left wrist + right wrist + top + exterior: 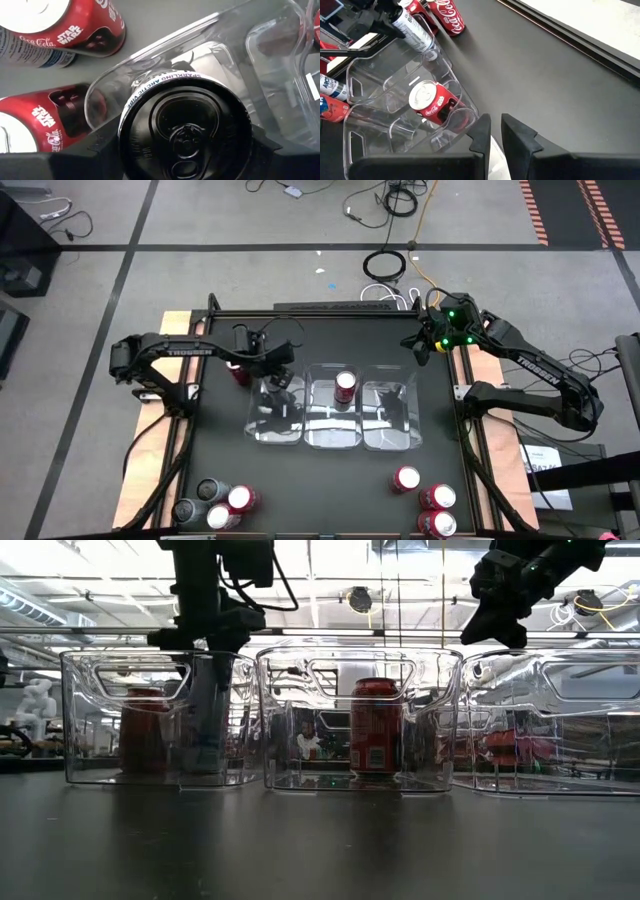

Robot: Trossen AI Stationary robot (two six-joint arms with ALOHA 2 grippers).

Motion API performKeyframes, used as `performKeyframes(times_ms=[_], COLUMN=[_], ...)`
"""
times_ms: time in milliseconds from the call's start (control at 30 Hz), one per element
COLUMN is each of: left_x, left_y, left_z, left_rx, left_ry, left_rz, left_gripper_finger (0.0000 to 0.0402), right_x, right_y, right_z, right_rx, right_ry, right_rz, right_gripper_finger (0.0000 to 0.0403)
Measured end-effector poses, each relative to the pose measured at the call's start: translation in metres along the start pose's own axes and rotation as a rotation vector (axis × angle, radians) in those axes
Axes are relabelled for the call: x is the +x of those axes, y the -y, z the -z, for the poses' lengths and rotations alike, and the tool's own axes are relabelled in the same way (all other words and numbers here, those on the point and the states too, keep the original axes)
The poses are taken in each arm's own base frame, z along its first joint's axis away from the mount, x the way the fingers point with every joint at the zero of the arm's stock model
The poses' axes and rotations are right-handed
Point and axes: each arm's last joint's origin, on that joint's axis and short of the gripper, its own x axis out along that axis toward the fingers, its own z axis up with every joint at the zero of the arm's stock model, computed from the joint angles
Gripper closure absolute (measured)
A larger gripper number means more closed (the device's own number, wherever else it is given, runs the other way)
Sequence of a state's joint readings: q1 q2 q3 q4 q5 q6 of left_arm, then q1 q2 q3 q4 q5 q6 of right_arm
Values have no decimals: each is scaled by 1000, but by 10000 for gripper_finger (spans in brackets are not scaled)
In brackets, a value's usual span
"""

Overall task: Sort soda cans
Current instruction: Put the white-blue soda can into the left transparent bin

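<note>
High view: the left hand (pixel 278 380) hangs over the left tray (pixel 275 412) of three clear trays set in a row mid-bench, closed around a dark can that is hard to make out from above. A red can (pixel 345 386) stands in the middle tray (pixel 335 415); the right tray (pixel 392 417) looks to hold nothing. More cans wait along the near edge of the bench (pixel 330 490), a mixed group at the left (pixel 215 505) and red ones at the right (pixel 428 502). The right hand (pixel 428 340) waits at the far right corner, off the trays

Low view: this alone gives heights. The left hand (pixel 205 625) reaches down into the left tray (pixel 150 720), and the red can (pixel 376 728) stands upright on the middle tray's floor. Whether the held can has touched down cannot be told here

Left wrist view: only here is the grip plain. The dark can (pixel 186 127), top up with its pull tab showing, sits between the fingers (pixel 105 150), taken across its round side. I judge it stiff but thin-walled and slick, so a hold across the middle of the body, firm without crushing, suits it; its weight cannot be told. Red cans (pixel 65 25) lie outside the tray wall

Right wrist view: the right hand (pixel 495 132) has its fingers nearly together on nothing, and it looks across to the red can (pixel 432 102) and the left hand's can (pixel 415 30)
</note>
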State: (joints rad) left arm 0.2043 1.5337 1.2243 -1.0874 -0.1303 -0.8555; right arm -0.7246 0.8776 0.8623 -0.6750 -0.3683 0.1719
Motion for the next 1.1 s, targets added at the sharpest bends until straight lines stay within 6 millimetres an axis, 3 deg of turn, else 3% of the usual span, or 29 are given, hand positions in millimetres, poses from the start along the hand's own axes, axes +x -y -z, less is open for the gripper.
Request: performKeyframes(times_ms=[367, 1100], left_x=[1, 1], left_y=[1, 1], left_z=[0, 1], left_rx=[-26, -52], left_ry=[4, -35], left_rz=[-1, 22], left_gripper_finger=[104, 99], right_x=[0, 0], right_y=[0, 0], right_z=[0, 0], right_rx=[0, -28], right_ry=[2, 4], right_rz=[0, 0], right_gripper_finger=[367, 367])
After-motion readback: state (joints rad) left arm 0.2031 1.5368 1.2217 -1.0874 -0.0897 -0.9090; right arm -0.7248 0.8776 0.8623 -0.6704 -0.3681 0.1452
